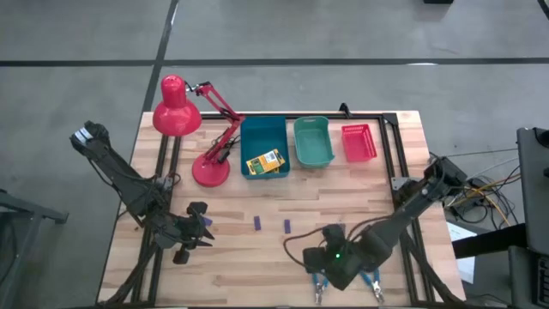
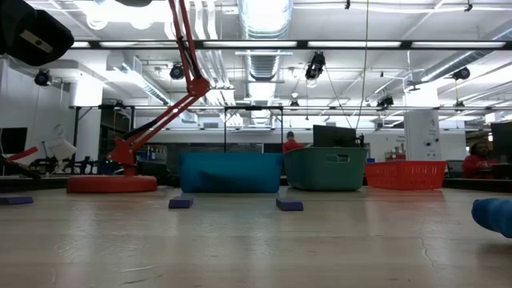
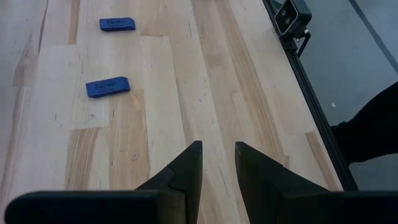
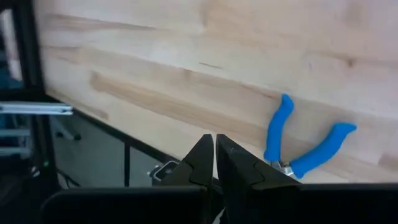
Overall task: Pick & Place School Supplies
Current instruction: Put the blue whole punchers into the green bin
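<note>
Two purple erasers (image 1: 257, 223) (image 1: 287, 226) lie flat mid-table, ahead of my left gripper (image 3: 217, 163), which hovers open with nothing between its fingers. A third eraser (image 2: 16, 200) lies close by that gripper (image 1: 199, 230). Two blue-handled tools (image 1: 319, 287) (image 1: 375, 287) lie at the near edge. My right gripper (image 1: 326, 266) hangs shut and empty above the table beside them; its wrist view shows its fingertips (image 4: 215, 155) left of one tool (image 4: 298, 149). A yellow-and-green crayon box (image 1: 264, 163) lies in the blue bin (image 1: 257, 130).
A red desk lamp (image 1: 193, 129) stands at the far left, its base next to the blue bin. A teal bin (image 1: 313, 142) and a red basket (image 1: 358, 142) sit in a row at the far side. A black frame (image 1: 395, 146) runs around the table.
</note>
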Controlling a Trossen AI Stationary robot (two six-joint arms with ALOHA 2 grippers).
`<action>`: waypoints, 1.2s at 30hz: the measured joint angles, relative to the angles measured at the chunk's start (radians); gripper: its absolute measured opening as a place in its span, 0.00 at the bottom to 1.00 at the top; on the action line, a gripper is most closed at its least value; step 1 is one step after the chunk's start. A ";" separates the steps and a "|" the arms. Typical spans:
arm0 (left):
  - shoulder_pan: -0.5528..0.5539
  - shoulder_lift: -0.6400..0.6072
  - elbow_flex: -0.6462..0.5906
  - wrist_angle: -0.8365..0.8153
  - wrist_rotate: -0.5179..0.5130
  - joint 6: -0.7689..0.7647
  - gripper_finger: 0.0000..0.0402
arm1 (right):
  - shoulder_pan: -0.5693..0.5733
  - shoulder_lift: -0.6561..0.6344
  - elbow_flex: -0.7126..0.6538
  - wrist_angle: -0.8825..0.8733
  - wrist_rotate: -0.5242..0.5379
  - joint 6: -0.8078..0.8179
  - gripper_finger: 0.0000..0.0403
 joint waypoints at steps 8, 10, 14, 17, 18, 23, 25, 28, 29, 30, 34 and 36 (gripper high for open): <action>0.000 0.000 0.000 0.000 0.000 0.000 0.25 | 0.005 0.067 0.001 0.017 0.071 0.064 0.05; 0.000 0.000 0.000 0.000 0.000 0.000 0.25 | 0.009 0.071 0.000 0.017 0.089 0.077 0.05; 0.000 0.000 0.000 0.000 0.000 0.000 0.25 | 0.013 0.072 0.000 0.019 0.099 0.109 0.04; 0.000 0.000 0.000 0.000 0.000 0.000 0.25 | 0.020 0.072 0.000 0.004 0.106 0.110 0.04; 0.000 0.000 0.000 0.000 0.000 0.000 0.25 | 0.024 0.072 0.000 -0.003 0.106 0.120 0.05; 0.000 0.000 0.000 0.000 0.000 0.000 0.25 | 0.065 0.072 0.000 0.035 0.099 0.237 0.08; 0.000 0.000 0.000 0.000 0.000 0.000 0.25 | 0.080 0.072 0.012 0.037 0.074 0.289 0.11; 0.000 0.000 0.000 0.000 0.000 0.000 0.25 | 0.085 0.071 0.023 0.001 0.050 0.302 0.16; 0.000 0.000 0.000 0.000 0.000 0.000 0.25 | 0.085 0.071 0.023 -0.013 0.047 0.311 0.18; 0.000 0.000 0.000 0.000 0.000 0.000 0.25 | 0.084 0.072 0.023 -0.022 0.044 0.326 0.20; 0.000 0.000 0.000 0.000 0.000 0.000 0.25 | 0.084 0.072 0.022 -0.036 0.043 0.357 0.28; 0.000 0.000 0.000 0.000 0.000 0.000 0.25 | 0.084 0.072 0.022 -0.036 0.041 0.358 0.32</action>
